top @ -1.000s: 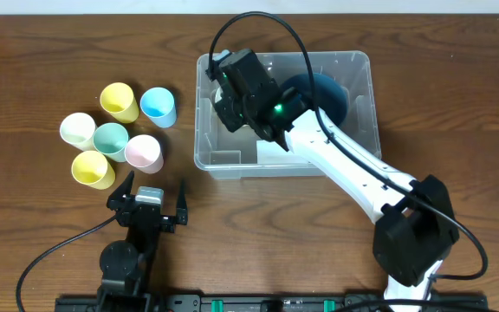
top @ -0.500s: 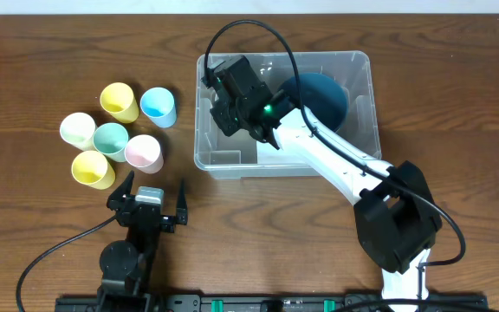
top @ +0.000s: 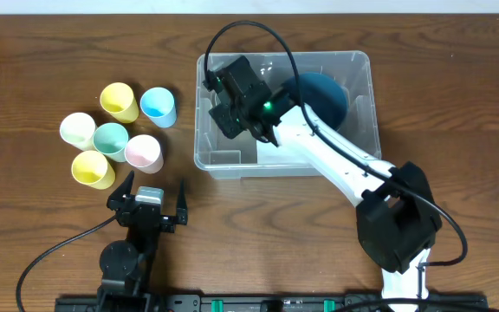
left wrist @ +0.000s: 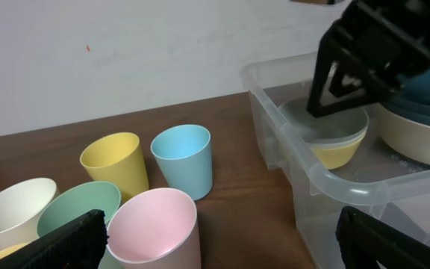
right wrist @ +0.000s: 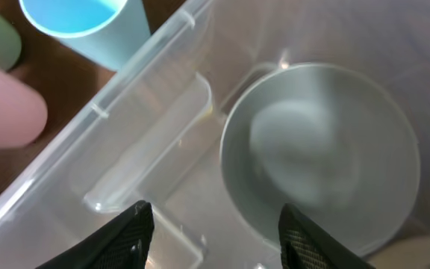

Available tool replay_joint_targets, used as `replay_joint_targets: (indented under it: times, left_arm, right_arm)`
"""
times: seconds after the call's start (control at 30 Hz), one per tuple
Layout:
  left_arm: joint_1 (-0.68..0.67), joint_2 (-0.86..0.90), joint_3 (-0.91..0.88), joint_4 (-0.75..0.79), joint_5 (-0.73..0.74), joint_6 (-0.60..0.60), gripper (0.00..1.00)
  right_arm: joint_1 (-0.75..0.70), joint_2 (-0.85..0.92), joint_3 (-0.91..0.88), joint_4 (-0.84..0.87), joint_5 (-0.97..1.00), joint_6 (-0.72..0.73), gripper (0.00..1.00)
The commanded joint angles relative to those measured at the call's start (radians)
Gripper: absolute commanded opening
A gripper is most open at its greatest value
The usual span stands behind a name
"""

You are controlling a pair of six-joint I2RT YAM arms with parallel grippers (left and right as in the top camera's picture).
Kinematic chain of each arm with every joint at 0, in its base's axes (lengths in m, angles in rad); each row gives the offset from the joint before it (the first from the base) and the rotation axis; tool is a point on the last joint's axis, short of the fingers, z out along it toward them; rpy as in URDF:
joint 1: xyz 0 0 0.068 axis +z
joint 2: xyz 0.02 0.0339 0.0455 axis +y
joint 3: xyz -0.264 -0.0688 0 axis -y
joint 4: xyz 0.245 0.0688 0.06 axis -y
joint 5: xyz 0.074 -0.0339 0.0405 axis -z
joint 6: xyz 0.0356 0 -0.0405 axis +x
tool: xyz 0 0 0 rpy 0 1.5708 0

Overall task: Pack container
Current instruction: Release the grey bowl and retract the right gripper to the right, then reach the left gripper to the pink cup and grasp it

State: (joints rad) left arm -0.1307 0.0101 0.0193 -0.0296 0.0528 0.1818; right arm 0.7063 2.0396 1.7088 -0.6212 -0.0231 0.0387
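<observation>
6 cups [top: 111,137]: pastel, clustered on the table [top: 42,52], left of the container [top: 364,95] and apart from it.
Table: dark brown wood grain.
Room: plain white wall [left wrist: 125,52] behind the table's far edge.
Container: clear bin, upright, right of centre on the table; holds a dark blue bowl [top: 323,95] and a grey bowl [right wrist: 319,149].
Right fingers [right wrist: 129,239]: apart, above the grey bowl at the bin's left end, gripping nothing.
Left fingers [top: 125,191]: spread wide just in front of the cups, holding nothing.
</observation>
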Motion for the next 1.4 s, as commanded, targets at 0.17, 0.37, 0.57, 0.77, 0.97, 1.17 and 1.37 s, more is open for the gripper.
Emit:
replay_joint_targets:
  times: [0.17, 0.37, 0.57, 0.77, 0.97, 1.17, 1.37]
  left_arm:
    - [0.006, -0.006, -0.015, -0.038, -0.001, 0.005, 0.98]
    - [0.006, -0.006, -0.015, -0.038, -0.001, 0.005, 0.98]
    - [0.006, -0.006, -0.015, -0.038, -0.001, 0.005, 0.98]
    - [0.006, -0.006, -0.015, -0.038, -0.001, 0.005, 0.98]
    - [0.006, -0.006, -0.015, -0.019, -0.001, 0.005, 0.98]
    - [0.006, -0.005, -0.015, -0.037, -0.001, 0.005, 0.98]
    - [0.006, -0.005, -0.015, -0.014, 0.0, 0.006, 0.98]
  right_arm:
    - [-0.01, -0.13, 0.225, -0.277, 0.001, 0.019, 0.57]
    - [-0.098, -0.229, 0.254, -0.443, 0.175, 0.194, 0.68]
    - [-0.313, -0.294, 0.255, -0.547, 0.18, 0.286, 0.72]
    - [-0.575, -0.298, 0.253, -0.639, 0.162, 0.421, 0.99]
    - [-0.788, -0.298, 0.253, -0.676, 0.108, 0.436, 0.99]
    - [-0.938, -0.298, 0.253, -0.7, 0.094, 0.496, 0.99]
    - [-1.003, -0.298, 0.253, -0.707, 0.072, 0.504, 0.99]
